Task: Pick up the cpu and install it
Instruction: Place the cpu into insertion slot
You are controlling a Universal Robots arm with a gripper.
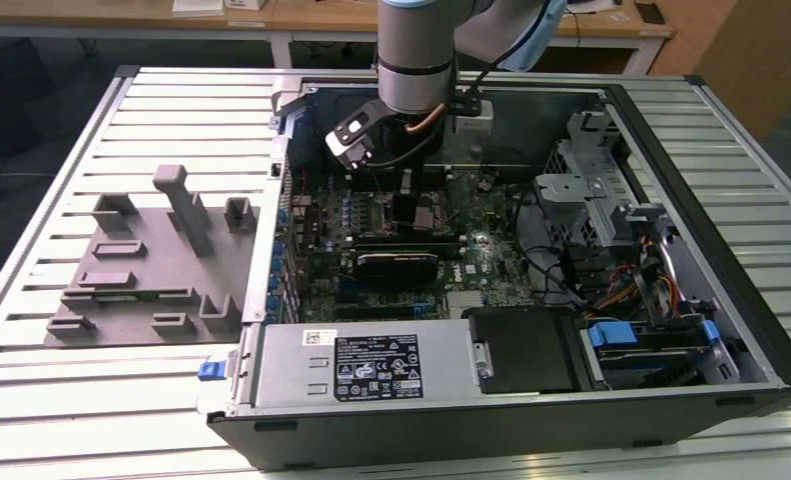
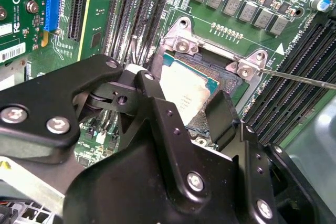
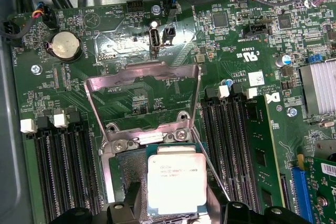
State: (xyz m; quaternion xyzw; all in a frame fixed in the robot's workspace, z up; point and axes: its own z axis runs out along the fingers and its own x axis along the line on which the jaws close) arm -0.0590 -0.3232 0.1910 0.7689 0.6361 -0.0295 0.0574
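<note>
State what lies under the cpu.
The open socket on the green motherboard; its pin field shows beside the cpu. The part directly beneath the chip is covered.

The surface [image 1: 128,400] is a pale metal top built of long parallel slats. In the exterior view, a black computer case [image 1: 502,425] lies on its side on the slats with its open side facing up, filling the middle and the exterior view's right. Just beside it, toward the exterior view's left, a flat grey plate [image 1: 135,300] lies on the slats, carrying grey blocks [image 1: 102,278] and one taller upright post [image 1: 175,195]. Whether plate and case touch cannot be told.
</note>
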